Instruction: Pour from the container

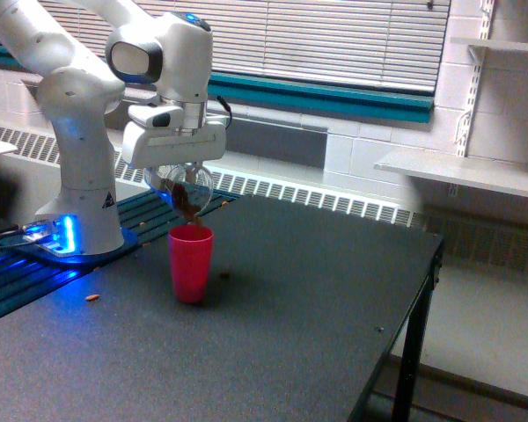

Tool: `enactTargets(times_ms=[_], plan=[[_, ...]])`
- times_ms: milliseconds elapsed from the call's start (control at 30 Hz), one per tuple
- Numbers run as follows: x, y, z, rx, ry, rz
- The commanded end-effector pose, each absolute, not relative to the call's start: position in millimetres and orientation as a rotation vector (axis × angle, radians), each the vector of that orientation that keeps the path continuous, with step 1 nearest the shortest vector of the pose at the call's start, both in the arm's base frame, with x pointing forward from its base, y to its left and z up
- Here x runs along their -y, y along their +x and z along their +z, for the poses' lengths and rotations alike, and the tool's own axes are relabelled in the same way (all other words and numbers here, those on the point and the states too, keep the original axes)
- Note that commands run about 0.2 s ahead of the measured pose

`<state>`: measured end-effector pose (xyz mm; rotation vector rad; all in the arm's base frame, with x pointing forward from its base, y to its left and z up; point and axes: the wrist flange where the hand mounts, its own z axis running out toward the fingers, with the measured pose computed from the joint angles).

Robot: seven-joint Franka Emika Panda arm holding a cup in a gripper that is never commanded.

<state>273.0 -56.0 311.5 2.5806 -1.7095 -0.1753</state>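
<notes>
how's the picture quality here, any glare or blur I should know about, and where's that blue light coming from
In the exterior view, the image is soft and grainy overall. The clear jar under the gripper is hard to outline, its brown contents blurring above the red cup. Blue light glows from the arm's base, tinting the surface beside it. The dark table shows a dull sheen, with no harsh glare.

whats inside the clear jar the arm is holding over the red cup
Brown material shows through the clear jar, gathered at its lower side and spilling toward the red cup below. What it is exactly can't be told; the gripper covers the jar's top.
</notes>
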Motion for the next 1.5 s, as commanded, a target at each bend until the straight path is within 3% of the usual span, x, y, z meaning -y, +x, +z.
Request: enactTargets(times_ms=[33, 1500], plan=[[48.1, 262.0, 294.4, 1.683, 2.544, -0.244], [64.7, 258.7, 288.8, 1.631, 2.516, -0.265]])
